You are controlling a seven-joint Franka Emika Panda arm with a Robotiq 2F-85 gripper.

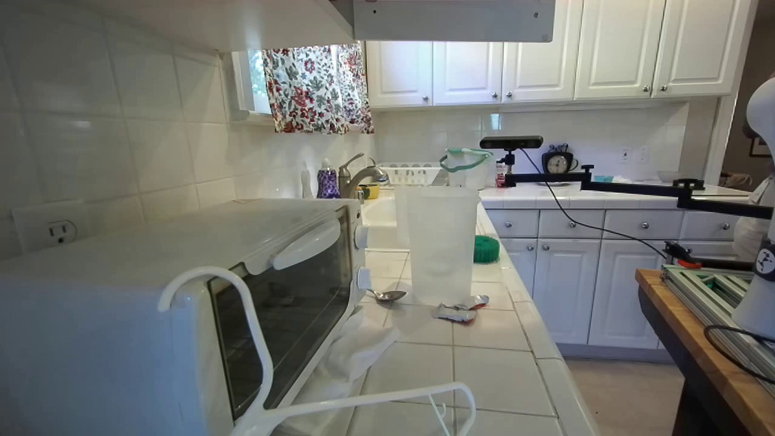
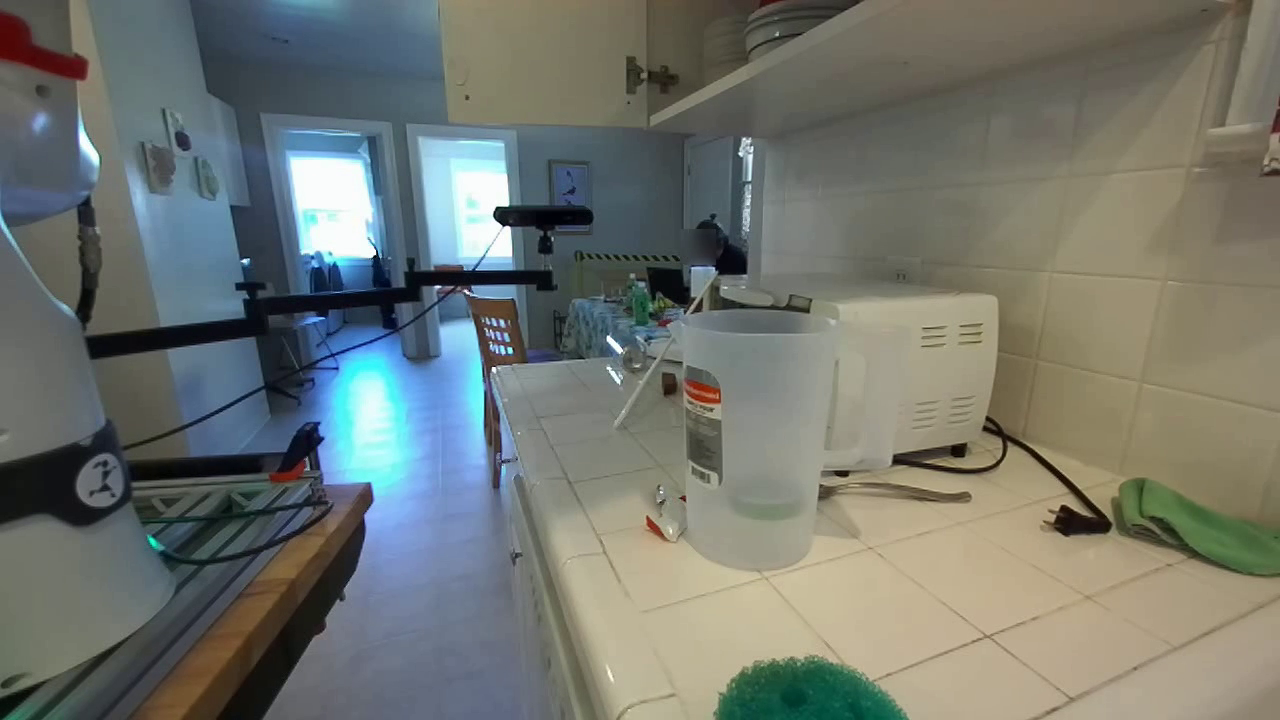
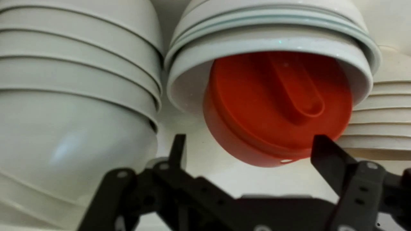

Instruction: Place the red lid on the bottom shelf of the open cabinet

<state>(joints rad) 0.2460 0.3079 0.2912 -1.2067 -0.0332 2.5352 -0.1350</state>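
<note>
The bright red lid [image 3: 273, 106] lies among white dishes in the wrist view, its raised grip bar facing the camera. Its upper part goes behind the rim of a white bowl stack [image 3: 269, 41]. I cannot tell whether it rests on the shelf or in a bowl. My gripper [image 3: 251, 138] is open with nothing between its fingers. The right fingertip overlaps the lid's lower right edge in view; the left finger is apart from it. The open cabinet shows in both exterior views, as a pale underside [image 1: 272, 24] and a shelf holding plates [image 2: 900, 60]. The gripper is outside both exterior views.
More white bowls [image 3: 74, 106] stand left and stacked dishes [image 3: 382, 118] right in the wrist view. The cabinet door [image 2: 545, 65] hangs open. Below, a clear pitcher [image 2: 755, 430], a toaster oven [image 2: 930, 370] and a green scrubber [image 2: 810, 690] stand on the counter.
</note>
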